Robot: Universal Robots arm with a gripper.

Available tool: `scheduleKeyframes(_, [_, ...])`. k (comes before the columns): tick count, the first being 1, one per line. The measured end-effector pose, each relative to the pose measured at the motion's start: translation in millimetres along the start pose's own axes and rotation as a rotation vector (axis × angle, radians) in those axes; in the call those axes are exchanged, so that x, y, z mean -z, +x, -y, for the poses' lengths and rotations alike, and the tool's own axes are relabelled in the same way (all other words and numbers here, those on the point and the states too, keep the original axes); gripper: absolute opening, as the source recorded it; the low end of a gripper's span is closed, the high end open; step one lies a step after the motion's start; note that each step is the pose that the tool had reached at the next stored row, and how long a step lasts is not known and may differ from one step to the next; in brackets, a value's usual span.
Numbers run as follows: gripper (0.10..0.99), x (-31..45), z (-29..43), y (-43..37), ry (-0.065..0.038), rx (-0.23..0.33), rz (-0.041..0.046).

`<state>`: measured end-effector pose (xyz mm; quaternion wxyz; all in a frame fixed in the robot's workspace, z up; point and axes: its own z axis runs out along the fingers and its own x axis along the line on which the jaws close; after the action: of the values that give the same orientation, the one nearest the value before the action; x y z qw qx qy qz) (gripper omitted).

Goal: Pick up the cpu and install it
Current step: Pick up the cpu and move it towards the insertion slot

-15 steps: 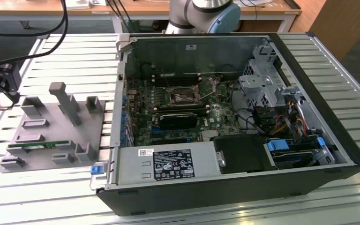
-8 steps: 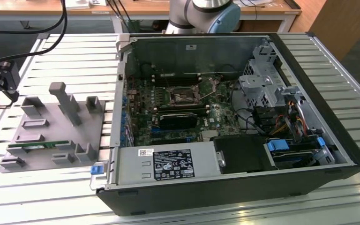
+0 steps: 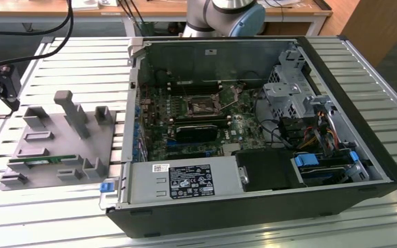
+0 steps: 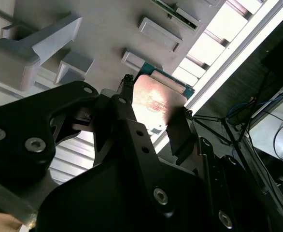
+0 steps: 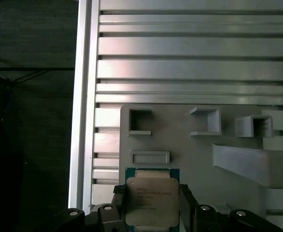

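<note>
Pickup is the step in hand: the gripper [image 4: 156, 96] pinches the cpu [image 5: 152, 203] by two opposite edges, over the grey tray [image 5: 194, 154]. Moving it to the computer case [image 3: 212, 51] calls for a level, steady hold.

A robotics lab: opened computer case [image 3: 254, 212] on a slatted aluminium bench [image 3: 378, 67], desks [image 3: 157, 10] behind.

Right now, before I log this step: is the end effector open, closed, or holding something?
The end effector is closed on the cpu, one finger on each side.
</note>
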<state>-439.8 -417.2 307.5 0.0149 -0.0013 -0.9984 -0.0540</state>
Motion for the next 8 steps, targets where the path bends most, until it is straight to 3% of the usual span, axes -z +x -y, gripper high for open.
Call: scheduleKeyframes(8, [0.529,5.8,-0.6,0.2,0.0,0.0,0.0001])
